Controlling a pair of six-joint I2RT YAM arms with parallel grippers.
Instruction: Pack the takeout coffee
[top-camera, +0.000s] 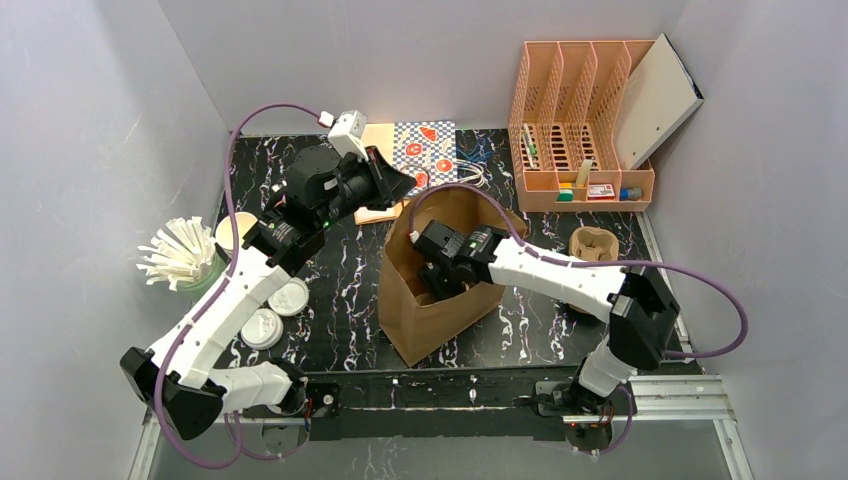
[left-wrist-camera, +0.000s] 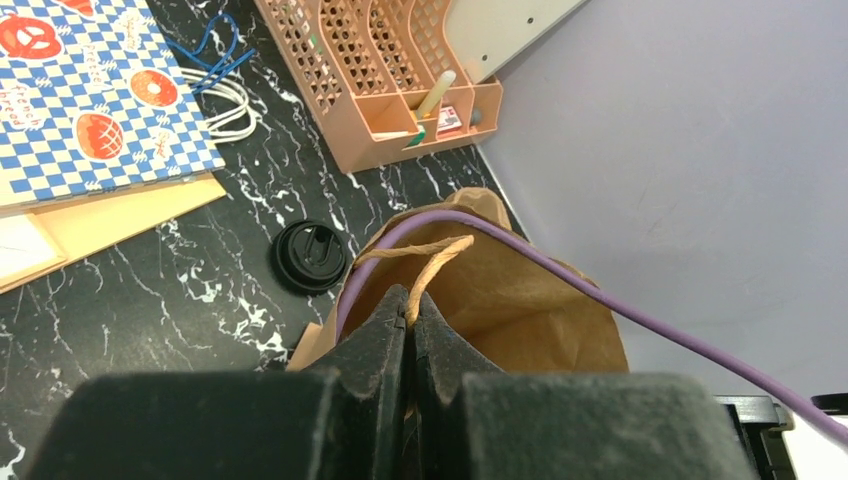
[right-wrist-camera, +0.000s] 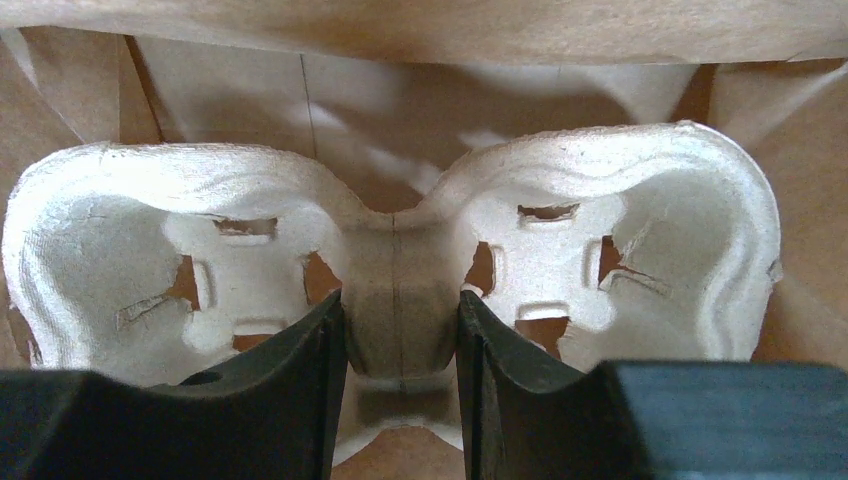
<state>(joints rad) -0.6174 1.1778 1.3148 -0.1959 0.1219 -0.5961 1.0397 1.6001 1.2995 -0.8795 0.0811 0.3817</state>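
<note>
Two takeout coffee cups with white sip lids (top-camera: 290, 296) (top-camera: 262, 328) stand on the table at the left, beside my left arm. A brown paper bag (top-camera: 440, 300) stands open in the middle. My left gripper (top-camera: 405, 185) is shut on the bag's twine handle (left-wrist-camera: 430, 262) at the far rim; the left wrist view shows the closed jaws (left-wrist-camera: 411, 312) pinching it. My right gripper (top-camera: 437, 275) is inside the bag, shut (right-wrist-camera: 400, 315) on the centre ridge of a pale pulp two-cup carrier (right-wrist-camera: 620, 250). Both carrier pockets are empty.
A loose black lid (left-wrist-camera: 312, 256) lies by the bag's far side. A green holder of white straws (top-camera: 180, 255) and a cream cup (top-camera: 232, 230) stand at far left. Another pulp carrier (top-camera: 590, 243), a pink file organiser (top-camera: 585, 120) and a blue checkered bag (top-camera: 425, 150) sit behind.
</note>
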